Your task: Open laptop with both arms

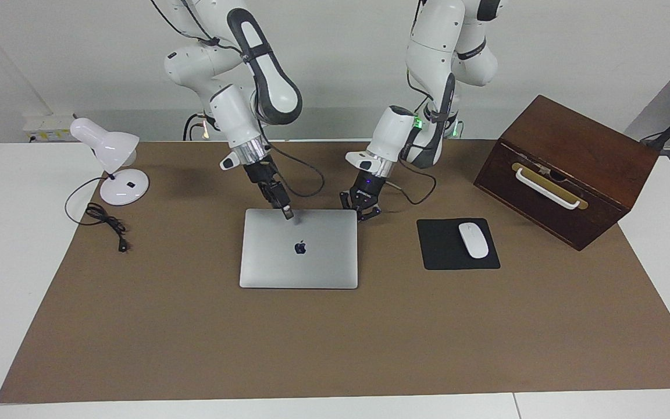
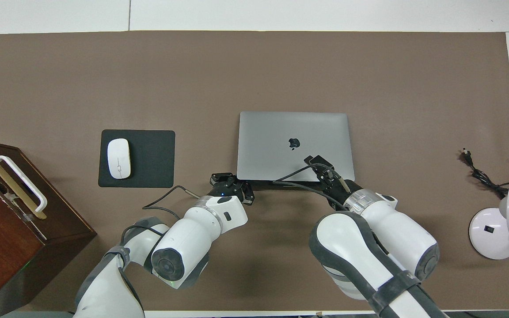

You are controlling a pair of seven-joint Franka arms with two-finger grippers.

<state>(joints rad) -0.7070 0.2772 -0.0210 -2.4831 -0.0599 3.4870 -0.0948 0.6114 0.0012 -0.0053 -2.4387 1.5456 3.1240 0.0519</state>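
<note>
The laptop [image 1: 312,262] lies partly open on the brown mat, silver lid up with its dark logo showing. It also shows in the overhead view [image 2: 281,128]. My right gripper [image 1: 287,212] is shut, its tips down on the lid at the laptop's edge nearer to the robots; it shows in the overhead view too [image 2: 315,160]. My left gripper [image 1: 362,212] is open, low at the mat, just off the laptop's corner nearer to the robots at the left arm's end; it shows in the overhead view [image 2: 232,182] beside that corner.
A black mouse pad [image 1: 445,259] with a white mouse [image 1: 473,240] lies beside the laptop toward the left arm's end. A dark wooden box [image 1: 579,151] with a white handle stands past it. A white desk lamp [image 1: 115,157] and its cable [image 1: 105,224] sit at the right arm's end.
</note>
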